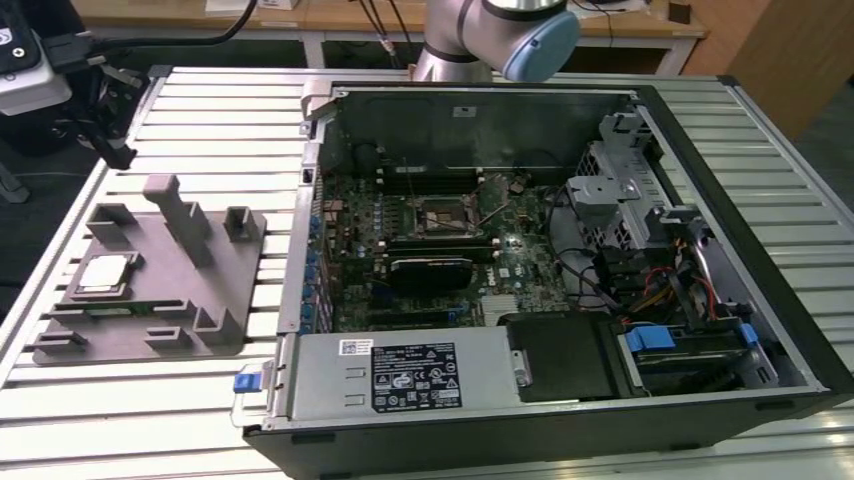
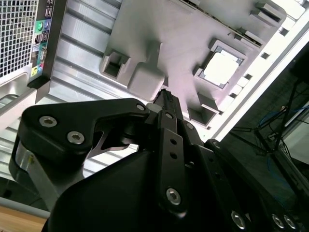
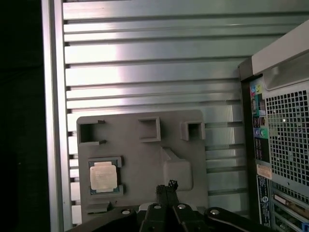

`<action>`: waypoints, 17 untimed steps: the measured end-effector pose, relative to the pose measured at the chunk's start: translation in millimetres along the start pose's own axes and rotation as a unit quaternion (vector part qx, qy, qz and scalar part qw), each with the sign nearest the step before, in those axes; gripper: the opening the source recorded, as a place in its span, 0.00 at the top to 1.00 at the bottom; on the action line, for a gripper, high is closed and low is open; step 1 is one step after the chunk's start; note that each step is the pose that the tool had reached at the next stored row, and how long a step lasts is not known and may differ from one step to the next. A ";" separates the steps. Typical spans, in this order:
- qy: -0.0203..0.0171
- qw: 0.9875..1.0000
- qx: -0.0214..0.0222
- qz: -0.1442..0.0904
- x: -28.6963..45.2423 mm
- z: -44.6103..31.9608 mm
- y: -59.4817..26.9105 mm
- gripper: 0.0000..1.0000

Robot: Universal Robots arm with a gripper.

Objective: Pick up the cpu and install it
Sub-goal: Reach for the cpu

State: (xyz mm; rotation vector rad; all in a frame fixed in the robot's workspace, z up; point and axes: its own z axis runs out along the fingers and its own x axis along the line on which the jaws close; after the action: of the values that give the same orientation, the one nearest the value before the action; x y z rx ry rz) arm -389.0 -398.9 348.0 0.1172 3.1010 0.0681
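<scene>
Cpu lies flat in tray recess on bench; the recess walls likely keep it located. Claw hangs over tray, off to one side of the cpu, drawn together, holding nothing.

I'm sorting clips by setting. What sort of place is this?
Probably a robotics lab bench for PC assembly: an open computer case lies on a slatted metal table, a grey tray beside it holds the cpu, and a robot arm stands behind.
</scene>
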 end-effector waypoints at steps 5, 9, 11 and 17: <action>0.000 1.000 0.000 0.000 5.1 1.8 -0.5 0.89; 0.000 1.000 0.000 0.000 9.6 3.4 -0.9 0.89; 0.000 1.000 0.000 0.000 12.1 4.4 -1.1 0.89; 0.000 1.000 0.000 0.000 19.3 7.3 -1.8 0.89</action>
State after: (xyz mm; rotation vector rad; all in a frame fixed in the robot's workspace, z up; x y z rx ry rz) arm -408.1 -398.9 340.0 0.1172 3.1010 0.0681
